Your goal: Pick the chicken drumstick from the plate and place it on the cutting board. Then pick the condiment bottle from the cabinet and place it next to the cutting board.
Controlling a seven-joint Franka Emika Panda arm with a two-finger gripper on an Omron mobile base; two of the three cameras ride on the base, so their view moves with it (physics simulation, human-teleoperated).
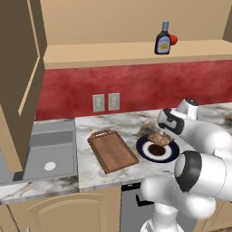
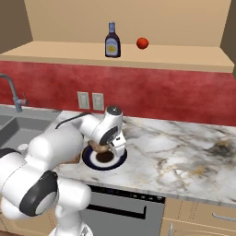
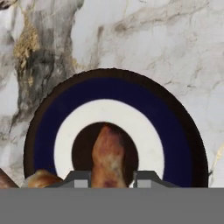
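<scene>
My gripper [image 1: 165, 134] hangs just above the dark navy plate [image 1: 144, 152], shut on the golden-brown chicken drumstick [image 1: 160, 138]. In the hand view the drumstick [image 3: 107, 155] sits between the two fingertips [image 3: 78, 178], over the plate's [image 3: 175, 131] dark centre. From the right, the drumstick [image 2: 98, 147] shows under the hand above the plate [image 2: 117, 162]. The reddish wooden cutting board [image 1: 112, 151] lies left of the plate, bare. The dark condiment bottle [image 1: 163, 40] [image 2: 112, 41] stands upright on the tan cabinet shelf [image 1: 113, 52], with the cabinet door [image 1: 18, 68] swung open at the left.
A small red ball [image 2: 142, 43] rests on the shelf right of the bottle. A grey sink [image 1: 50, 149] with a faucet [image 2: 11, 92] lies left of the board. Two wall outlets [image 1: 106, 103] sit on the red backsplash. Marble counter [image 2: 184, 147] stretches to the right.
</scene>
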